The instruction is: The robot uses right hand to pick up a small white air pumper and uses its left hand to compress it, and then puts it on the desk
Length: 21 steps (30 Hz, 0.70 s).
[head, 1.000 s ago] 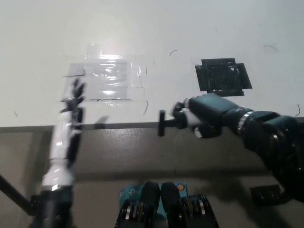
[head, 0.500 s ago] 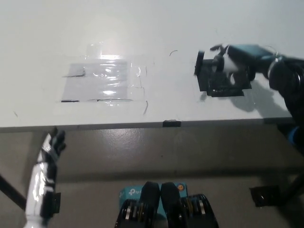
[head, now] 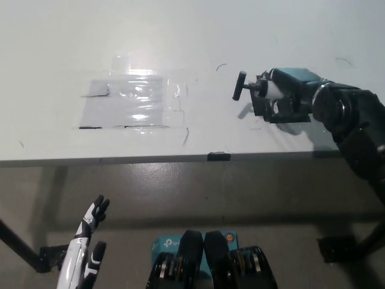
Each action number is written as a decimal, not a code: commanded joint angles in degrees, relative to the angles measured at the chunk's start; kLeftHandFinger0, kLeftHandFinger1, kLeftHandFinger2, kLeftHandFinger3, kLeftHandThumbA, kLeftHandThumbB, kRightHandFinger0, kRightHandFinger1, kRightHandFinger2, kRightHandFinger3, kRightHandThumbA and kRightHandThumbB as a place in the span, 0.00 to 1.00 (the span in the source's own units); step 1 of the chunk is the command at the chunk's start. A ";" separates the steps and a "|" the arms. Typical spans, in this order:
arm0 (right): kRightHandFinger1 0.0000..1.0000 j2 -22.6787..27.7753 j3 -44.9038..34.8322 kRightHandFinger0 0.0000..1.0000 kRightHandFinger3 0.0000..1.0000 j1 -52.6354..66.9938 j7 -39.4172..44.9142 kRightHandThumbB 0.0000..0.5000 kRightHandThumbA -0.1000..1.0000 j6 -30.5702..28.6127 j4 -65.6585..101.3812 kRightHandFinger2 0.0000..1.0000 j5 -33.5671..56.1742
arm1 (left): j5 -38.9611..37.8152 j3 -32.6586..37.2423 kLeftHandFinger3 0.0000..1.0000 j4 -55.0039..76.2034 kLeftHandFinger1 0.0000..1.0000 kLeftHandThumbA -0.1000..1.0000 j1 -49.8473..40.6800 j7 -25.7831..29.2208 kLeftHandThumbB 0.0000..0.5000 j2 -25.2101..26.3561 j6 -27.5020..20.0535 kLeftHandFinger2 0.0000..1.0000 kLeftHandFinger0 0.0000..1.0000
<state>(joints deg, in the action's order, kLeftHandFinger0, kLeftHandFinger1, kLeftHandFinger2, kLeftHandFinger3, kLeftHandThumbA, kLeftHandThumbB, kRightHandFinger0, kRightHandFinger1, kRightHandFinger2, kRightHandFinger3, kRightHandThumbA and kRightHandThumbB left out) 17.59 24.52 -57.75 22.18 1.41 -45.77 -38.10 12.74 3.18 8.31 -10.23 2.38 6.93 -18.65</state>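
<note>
Pump body, small and white (head: 275,91), is sitting inside the black right hand (head: 283,96), whose fingers are wrapping around it and gripping it over the right part of the desk (head: 180,36). Its dark rod is sticking out toward picture left and ending in a short black crossbar handle (head: 240,86), which is casting a small shadow on the white surface just beside it. Beneath the hand, a black square marking (head: 287,115) on the desk is showing only partly, mostly covered by the hand and wrist. The black right arm (head: 355,126) is reaching in from the right edge, over the desk's front edge. Farther left, a patch of clear shiny tape (head: 133,102) is lying flat on the desk, well apart from the pump. Down at the lower left, below desk level and over the floor, the white left hand (head: 87,250) is hanging with its fingers spread apart, holding nothing.
</note>
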 commanded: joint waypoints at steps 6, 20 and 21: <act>1.00 1.81 -0.82 1.00 1.00 -2.43 6.73 0.79 0.67 0.12 3.15 1.00 4.41 | 1.00 -0.13 1.00 1.22 1.00 1.00 -0.29 -0.25 0.34 1.14 -3.59 1.00 1.00; 1.00 4.72 -12.46 1.00 1.00 -2.08 -5.41 0.78 0.97 -5.67 14.46 1.00 10.34 | 1.05 -0.49 1.00 0.56 1.00 1.00 0.11 -0.18 0.35 1.30 -3.29 1.00 1.00; 1.00 4.76 -13.99 1.00 1.00 -1.85 -5.99 0.74 0.98 -6.32 16.30 1.00 11.02 | 1.07 -0.44 1.00 0.43 1.00 1.00 0.33 -0.15 0.35 1.24 -3.36 1.00 1.00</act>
<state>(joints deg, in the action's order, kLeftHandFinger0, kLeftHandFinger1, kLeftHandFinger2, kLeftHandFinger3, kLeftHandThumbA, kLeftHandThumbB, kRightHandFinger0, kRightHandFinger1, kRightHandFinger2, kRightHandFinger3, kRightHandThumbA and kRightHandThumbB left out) 20.96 15.91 -57.31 23.33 -0.53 -35.50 -32.72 13.74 3.10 8.19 -10.27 2.37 7.33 -19.69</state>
